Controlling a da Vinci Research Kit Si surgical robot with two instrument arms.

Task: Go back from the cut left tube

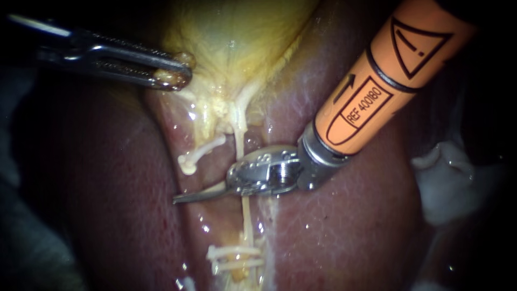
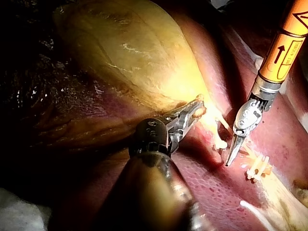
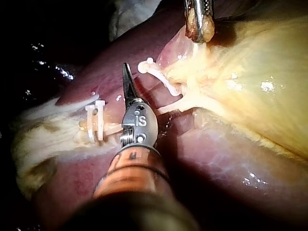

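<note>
**Right instrument lying shut just below the cut left tube**

The liver is filling most of the endoscope view, its two wet lobes meeting at a pale groove. The yellow gallbladder is hanging over the groove's upper end. The orange-sleeved right instrument is reaching across the right lobe. Its tool is lying with jaws together and gripping nothing, the thin tip resting at the left lobe's edge with bare liver beyond it. The left instrument is holding its tool clamped on a fold of gallbladder near the neck. The cut left tube is curling free from that neck, its blunt end near the right tip but apart from it. A second tube is running down the groove behind the right instrument's wrist to white clips. White gauze is lying past the liver's right edge.
</note>
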